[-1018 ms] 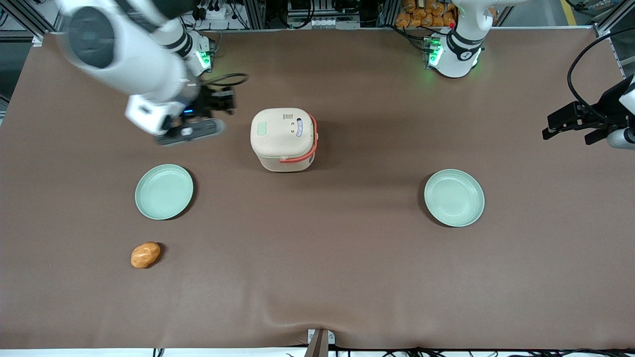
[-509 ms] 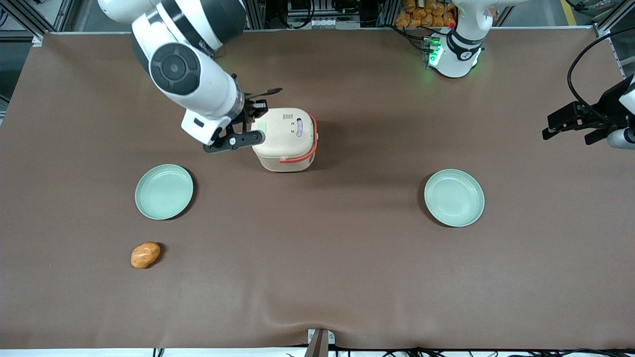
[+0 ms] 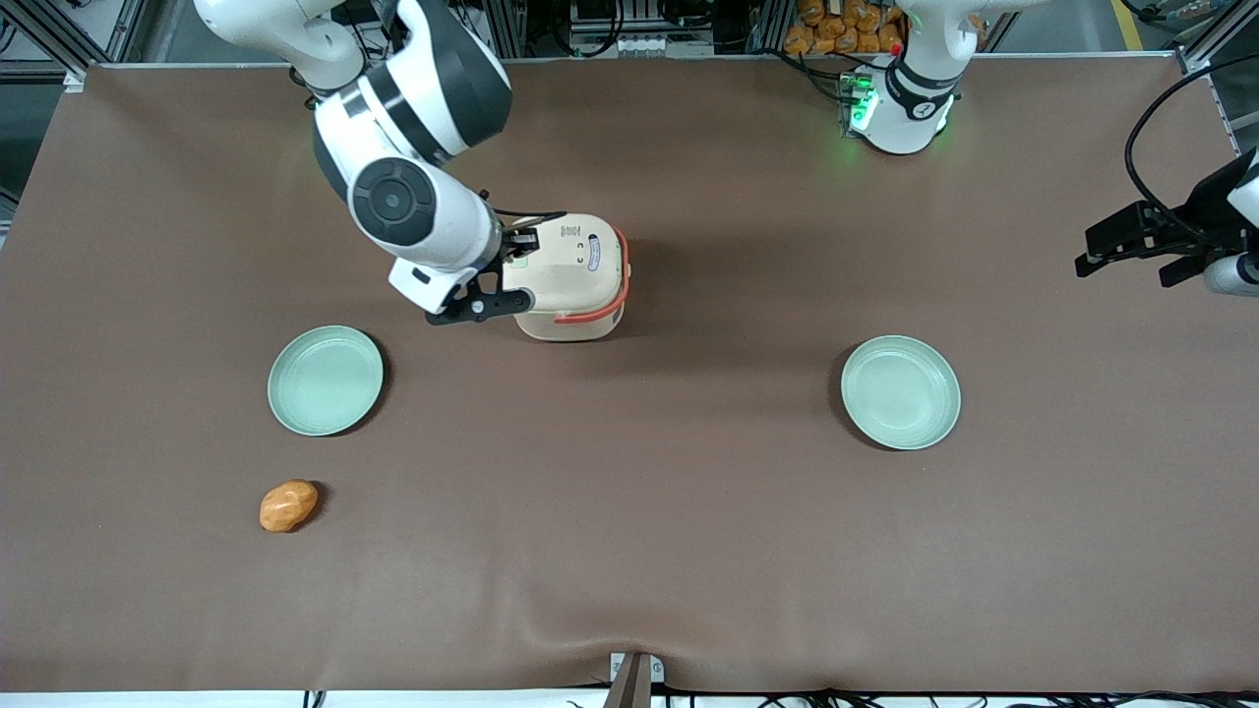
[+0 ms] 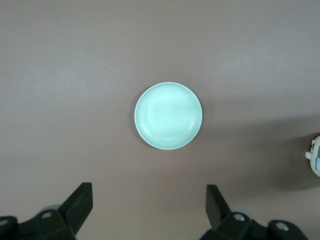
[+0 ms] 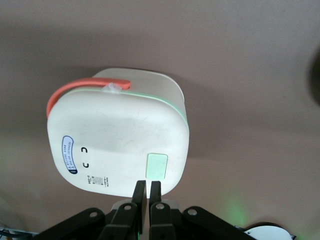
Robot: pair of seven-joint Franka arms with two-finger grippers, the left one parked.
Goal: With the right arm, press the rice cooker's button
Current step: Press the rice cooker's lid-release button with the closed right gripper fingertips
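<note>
The cream rice cooker stands mid-table with its lid closed and its coral handle folded to the side toward the parked arm. In the right wrist view the rice cooker shows its lid from above, with the pale-green button near one corner. My right arm's gripper is shut with nothing between its fingers, and its tips hang over the lid's edge just beside the button. In the front view the gripper covers most of that corner of the lid.
Two pale-green plates lie nearer the front camera than the cooker, one toward the working arm's end and one toward the parked arm's; the latter plate also shows in the left wrist view. An orange lump lies near the first plate.
The right arm has swung in from the working arm's end of the table to the cooker. Its gripper now sits over the lid corner with the button.
</note>
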